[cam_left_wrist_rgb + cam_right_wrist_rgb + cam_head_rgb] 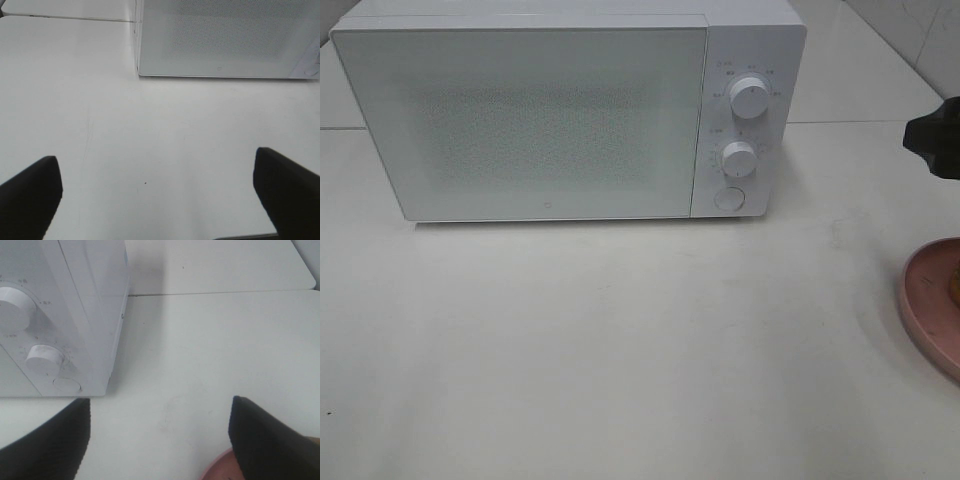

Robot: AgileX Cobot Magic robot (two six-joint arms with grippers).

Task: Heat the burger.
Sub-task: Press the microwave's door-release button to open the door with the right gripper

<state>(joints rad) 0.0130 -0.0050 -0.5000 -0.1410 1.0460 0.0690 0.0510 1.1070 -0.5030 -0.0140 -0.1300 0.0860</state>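
White table [620, 350], microwave [570, 115] shut. Burger [956, 285], just edge sliver, probably sat on pink plate [928, 300] right of microwave, nearest right gripper [160, 405]; that and left gripper [156, 156] gaped wide, empty.

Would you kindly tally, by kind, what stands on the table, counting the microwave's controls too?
Microwave: 1
Knobs, upper and lower: 2
Round button: 1
Pink plate: 1
Total: 5
A tan sliver on the plate is too cut off to name, so it is not counted.
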